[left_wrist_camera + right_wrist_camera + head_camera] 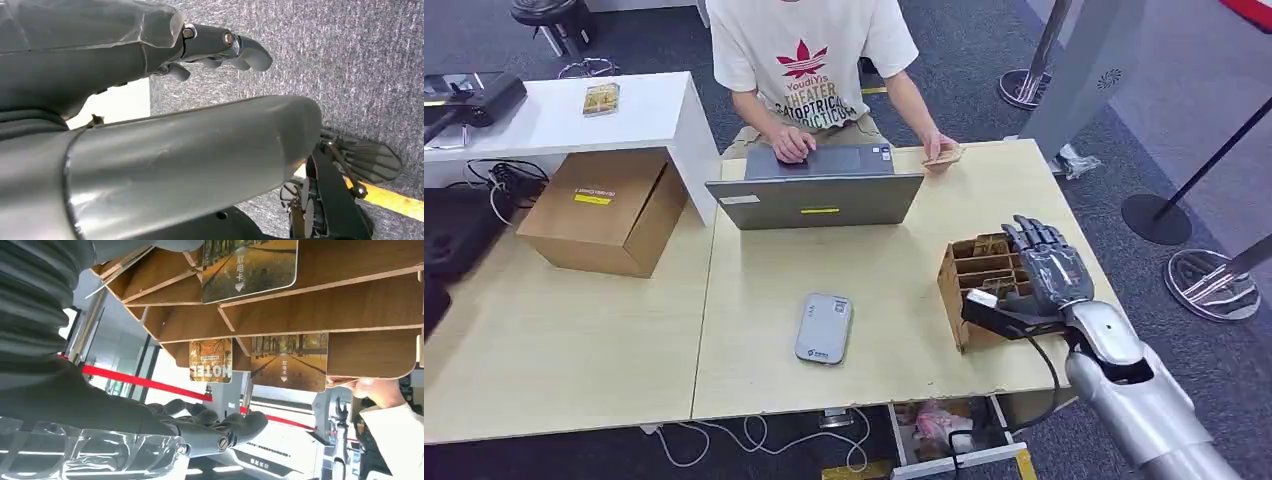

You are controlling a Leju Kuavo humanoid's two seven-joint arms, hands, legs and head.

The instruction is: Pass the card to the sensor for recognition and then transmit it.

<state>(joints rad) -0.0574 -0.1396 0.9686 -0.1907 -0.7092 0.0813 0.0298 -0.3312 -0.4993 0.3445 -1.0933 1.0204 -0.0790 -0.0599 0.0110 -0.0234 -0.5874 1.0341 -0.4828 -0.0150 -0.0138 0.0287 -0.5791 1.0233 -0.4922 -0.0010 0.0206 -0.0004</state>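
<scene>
Top card (pixel 248 267) cut off by frame edge.

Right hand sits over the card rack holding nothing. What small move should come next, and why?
Probably lower the right hand and close its fingers on a card standing up out of the wooden rack. The hand is open above the slots, and the sensor lies bare on the table.

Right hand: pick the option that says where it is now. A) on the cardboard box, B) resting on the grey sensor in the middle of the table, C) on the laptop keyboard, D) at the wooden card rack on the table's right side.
D: the right hand is raised at the wooden card rack, fingers apart with nothing in them, well to the right of the grey sensor.
</scene>
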